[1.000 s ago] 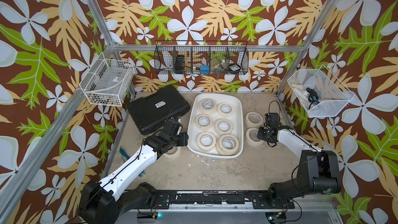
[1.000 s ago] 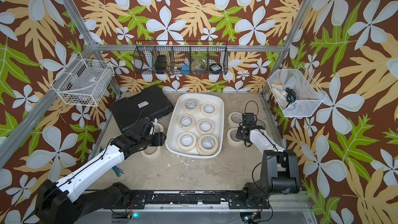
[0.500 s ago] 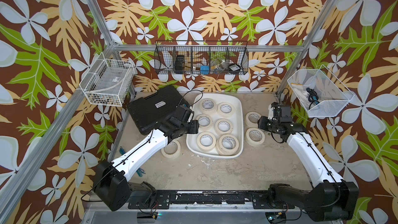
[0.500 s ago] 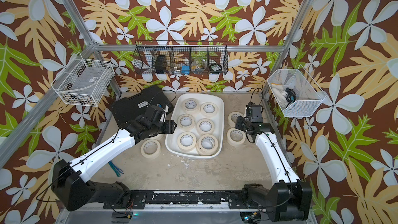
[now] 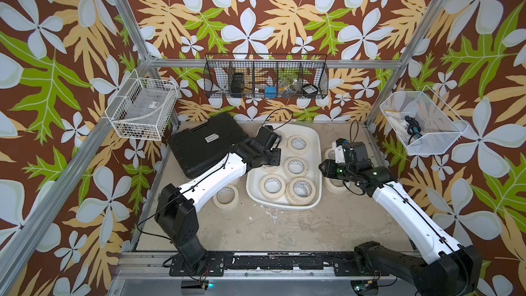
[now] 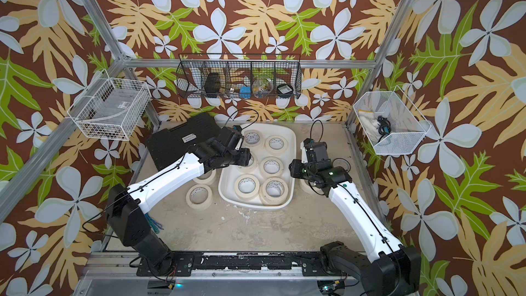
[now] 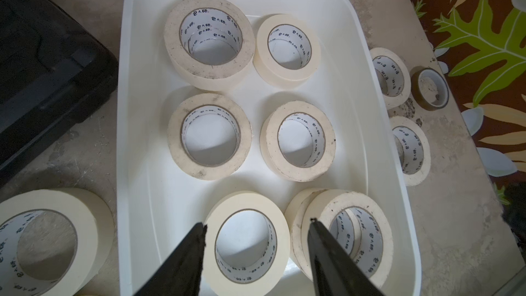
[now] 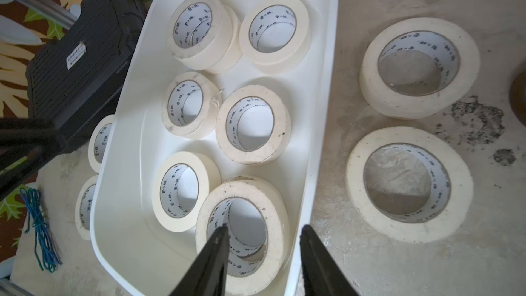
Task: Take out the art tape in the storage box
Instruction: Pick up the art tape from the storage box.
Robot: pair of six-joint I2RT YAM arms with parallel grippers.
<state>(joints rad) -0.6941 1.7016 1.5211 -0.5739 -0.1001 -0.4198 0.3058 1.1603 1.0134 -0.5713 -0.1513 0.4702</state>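
Now, case (image 5: 193,152): black, just left of the box.
Left gripper (image 7: 257,226): fingers apart, empty, above a roll.
Box (image 5: 313,138): white, mid-table.
Tape (image 7: 174,138): most rolls inside the box, others on the table either side.
Right gripper (image 8: 264,228): fingers apart, empty, straddling the box wall.

This is a robot lab's test cell. An aluminium frame (image 5: 355,64) hung with a leaf-print backdrop (image 5: 256,9) encloses a scuffed desk (image 5: 284,229). A rail (image 5: 273,264) carries a left arm (image 5: 210,183) and a right arm (image 5: 407,212). Beyond the left end effector (image 7: 257,223), a wire basket (image 5: 264,81) of oddments hangs on the frame.
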